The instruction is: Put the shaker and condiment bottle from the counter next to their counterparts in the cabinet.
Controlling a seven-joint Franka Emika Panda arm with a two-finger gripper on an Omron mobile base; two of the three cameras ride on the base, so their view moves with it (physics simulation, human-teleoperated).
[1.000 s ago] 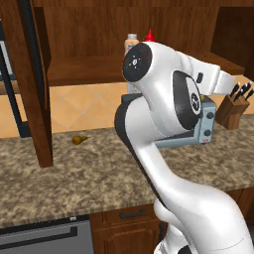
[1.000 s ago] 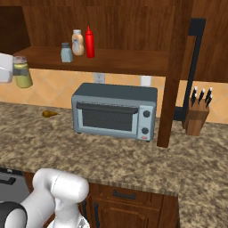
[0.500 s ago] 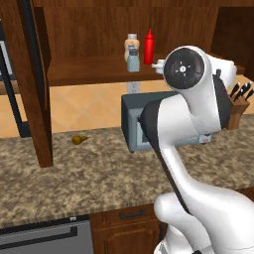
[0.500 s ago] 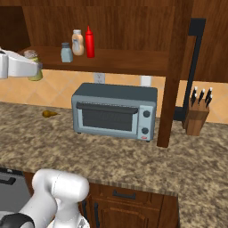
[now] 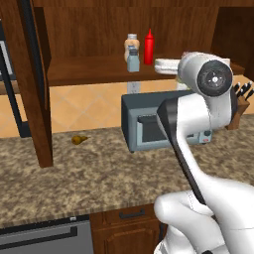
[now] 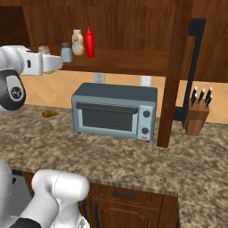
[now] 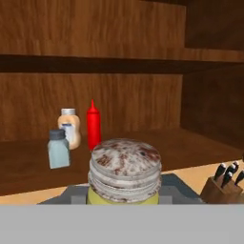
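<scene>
My gripper (image 6: 52, 63) is shut on the shaker (image 6: 49, 66), a pale yellow-green cylinder whose mottled silvery top (image 7: 125, 167) fills the low middle of the hand view. It hangs just off the left front of the cabinet shelf (image 6: 124, 60), about level with it. On that shelf stand the red condiment bottle (image 6: 89, 42) (image 5: 149, 47) (image 7: 93, 125), the tan bottle with a white cap (image 6: 77, 42) (image 7: 69, 126) and the grey-blue shaker (image 6: 67, 52) (image 5: 132, 62) (image 7: 58, 148), close together. In the left base view my hand (image 5: 166, 66) reaches toward the shelf from the right.
A grey toaster oven (image 6: 116, 110) (image 5: 149, 126) sits on the speckled counter (image 6: 133, 156) under the shelf. A knife block (image 6: 198, 118) (image 7: 221, 183) stands at the right. A small brown item (image 5: 78, 140) lies near the wall. Dark wooden uprights (image 5: 37, 84) (image 6: 173, 71) flank the shelf.
The arm has swung over and carried the shaker up and toward the shelf's front edge. The bottles and grey-blue shaker on the shelf have stayed put.
</scene>
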